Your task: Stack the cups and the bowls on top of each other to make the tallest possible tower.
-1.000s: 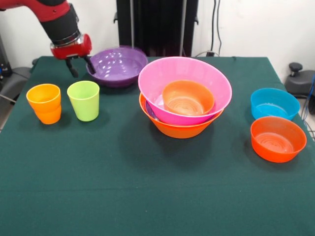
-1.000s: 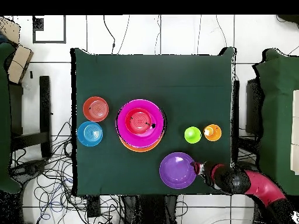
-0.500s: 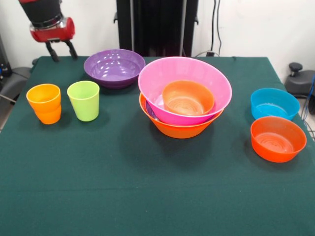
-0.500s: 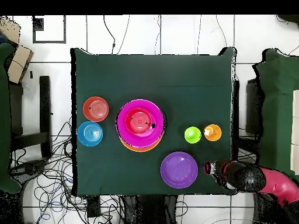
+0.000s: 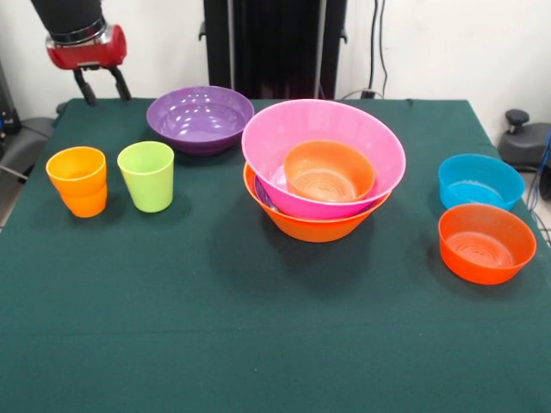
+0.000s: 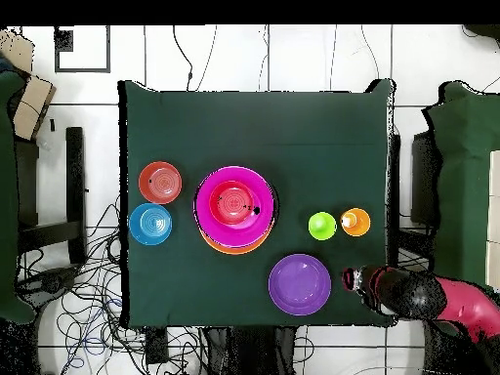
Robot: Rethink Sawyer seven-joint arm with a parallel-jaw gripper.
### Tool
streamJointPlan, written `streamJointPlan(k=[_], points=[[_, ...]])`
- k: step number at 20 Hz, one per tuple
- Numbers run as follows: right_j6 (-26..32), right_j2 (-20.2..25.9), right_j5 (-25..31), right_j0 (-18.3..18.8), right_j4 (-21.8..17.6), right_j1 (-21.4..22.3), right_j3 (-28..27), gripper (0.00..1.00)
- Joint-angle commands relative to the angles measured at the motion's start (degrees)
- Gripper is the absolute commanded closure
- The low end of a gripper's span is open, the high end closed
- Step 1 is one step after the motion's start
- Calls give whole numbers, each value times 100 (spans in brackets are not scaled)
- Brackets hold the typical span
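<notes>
Green table [image 5: 258,344] unchanged, empty spread hand [image 5: 102,86] now slightly higher.

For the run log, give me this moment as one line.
claw: open, empty, raised | purple bowl: loose on table | tower: red-orange bowl in pink

Green-clothed table [image 5: 258,344] with cups [image 5: 146,176], bowls [image 5: 200,116], tower [image 5: 323,172].
</notes>
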State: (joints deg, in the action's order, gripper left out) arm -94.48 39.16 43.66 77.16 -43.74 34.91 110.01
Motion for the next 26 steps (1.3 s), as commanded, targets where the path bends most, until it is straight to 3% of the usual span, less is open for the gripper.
streamJointPlan(k=[1, 6, 11, 26], points=[[414, -13, -400, -466, -363, -202, 217, 0], [54, -217, -865, -631, -563, -485, 231, 0], [270, -336, -1059, -559, -659, -759, 118, 0], [-14, -485, -1241, -792, -525, -717, 300, 0]])
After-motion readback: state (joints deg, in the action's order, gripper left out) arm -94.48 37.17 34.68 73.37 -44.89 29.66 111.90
